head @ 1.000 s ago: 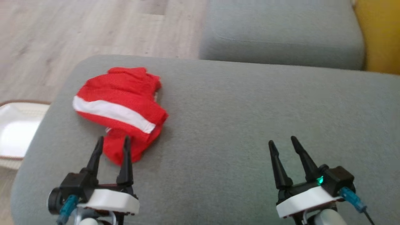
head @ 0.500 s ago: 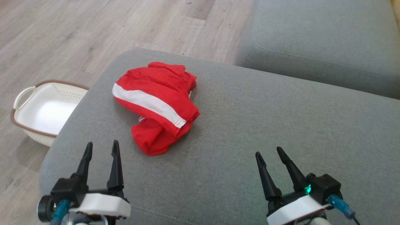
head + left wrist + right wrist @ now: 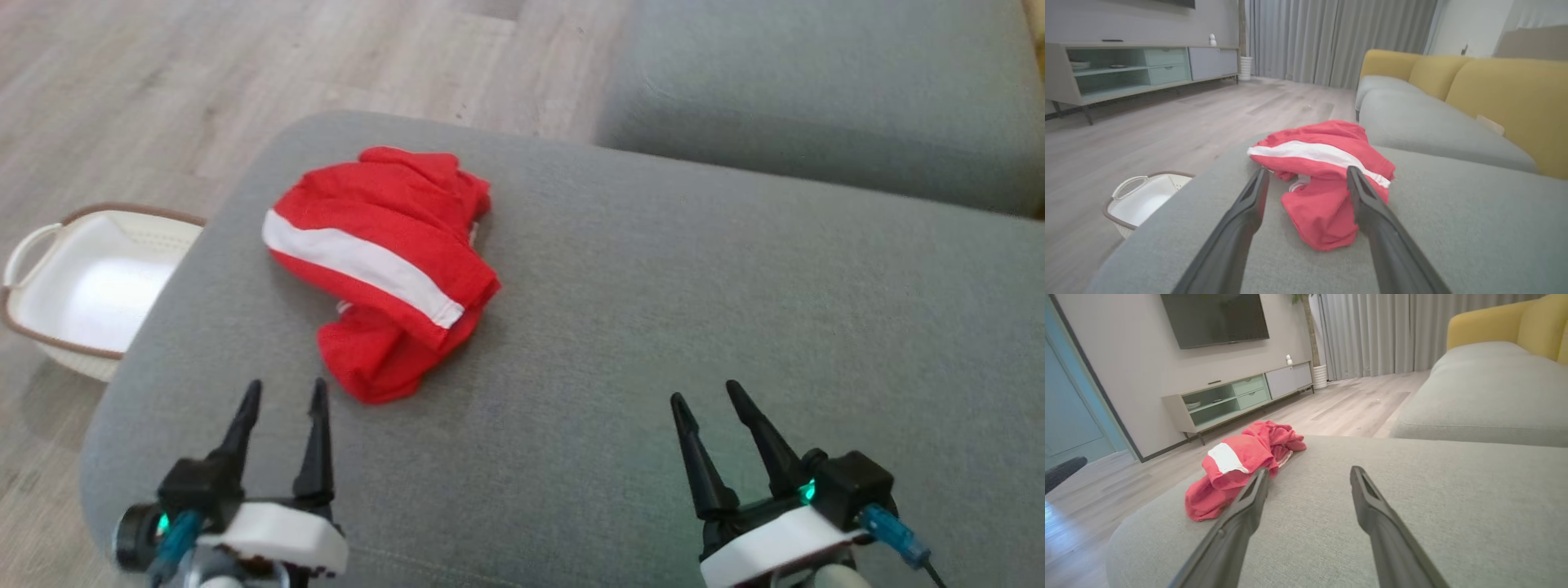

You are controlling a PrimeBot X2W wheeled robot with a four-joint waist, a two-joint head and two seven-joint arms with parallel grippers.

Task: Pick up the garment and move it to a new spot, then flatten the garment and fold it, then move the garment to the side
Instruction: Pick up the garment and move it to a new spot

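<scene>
From the head view we see the garment, red with a white stripe, lying crumpled on the left part of a broad grey cushion. Our left claw hovers over the near edge of the cushion just short of the garment's lowest fold, its fingers parted and grasping nothing. Our right claw hangs well to the right over bare fabric, likewise released and empty. A white basket with a brown rim sits on the wooden floor beside the cushion's left edge, and a second grey seat lies beyond.

In the left wrist view, we look along our two spread fingers straight at the garment. Its white stripe runs across the top of the heap, and a red flap reaches toward us between the fingers. Neither finger touches the cloth as far as we can tell. The basket shows at the lower left, and yellow backrests rise at the right.

In the right wrist view, the garment lies off to the left, past our left-hand finger, with open cushion between the two parted fingers. A wall-mounted screen and a low cabinet stand across the room.
</scene>
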